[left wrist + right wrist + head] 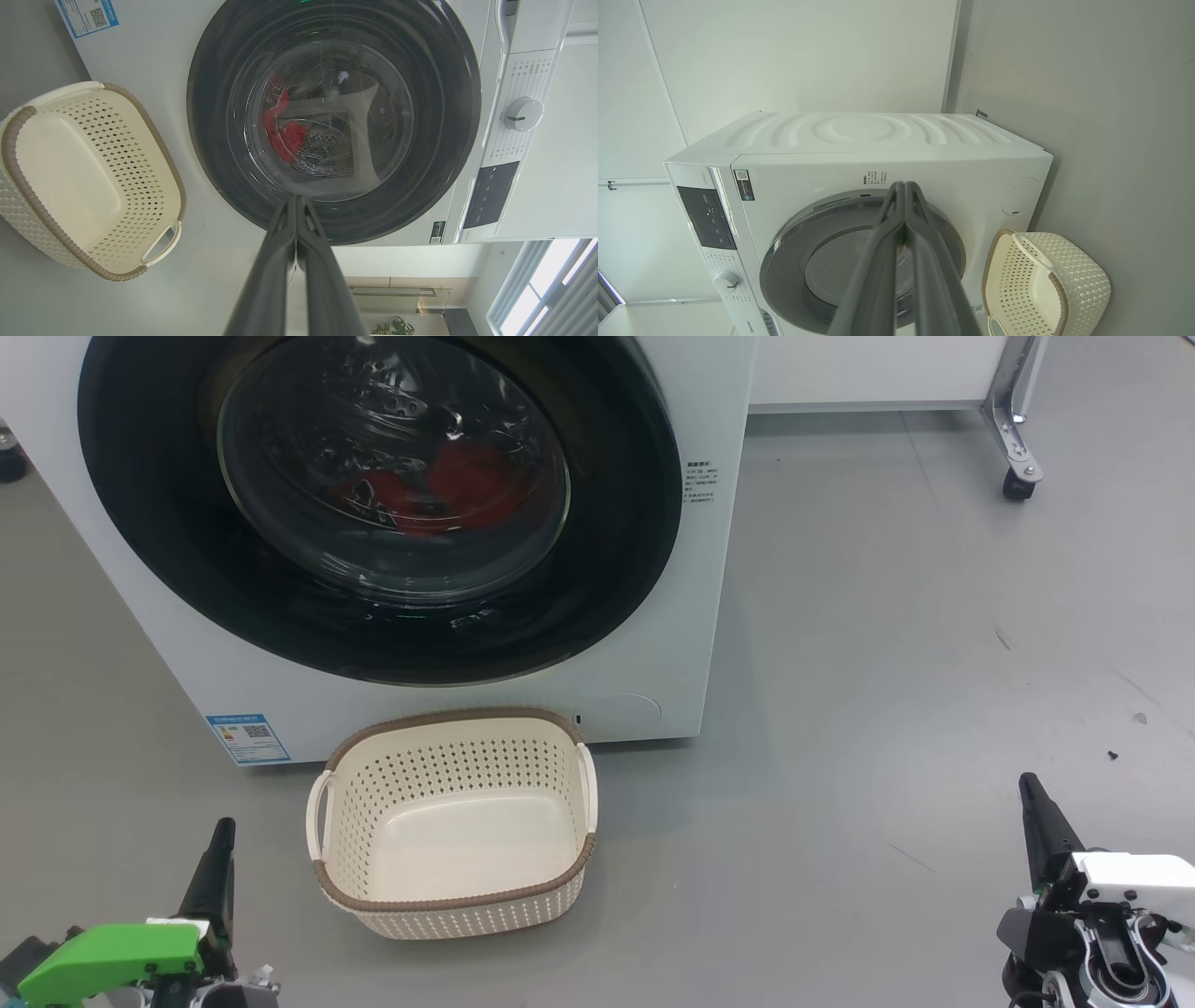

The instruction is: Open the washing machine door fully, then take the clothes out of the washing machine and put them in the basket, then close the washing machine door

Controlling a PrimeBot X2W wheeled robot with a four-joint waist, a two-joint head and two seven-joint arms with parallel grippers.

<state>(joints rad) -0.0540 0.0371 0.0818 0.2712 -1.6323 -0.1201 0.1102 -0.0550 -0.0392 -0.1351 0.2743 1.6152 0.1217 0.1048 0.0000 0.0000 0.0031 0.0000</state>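
The grey floor (887, 663) carries the washing machine (724, 448), which is backed by pale wall panels (808, 56). The washing machine door (159, 551) is shut. The clothes (467, 490) lie inside, showing red behind the glass. The basket (448, 717) stands empty on the floor, just beside the machine's lower front edge.

The left gripper (222, 829) and right gripper (1030, 786) are both pressed closed, holding nothing, well apart from the door.

The step in hand appears to be opening the door:
- Part the jaws and catch the rim's free edge.
- Swing the door along its hinge arc until fully open, clearing the basket.

No handle or hinge side can be made out. The head view cuts off the door's top. Reflections obscure how many garments there are.
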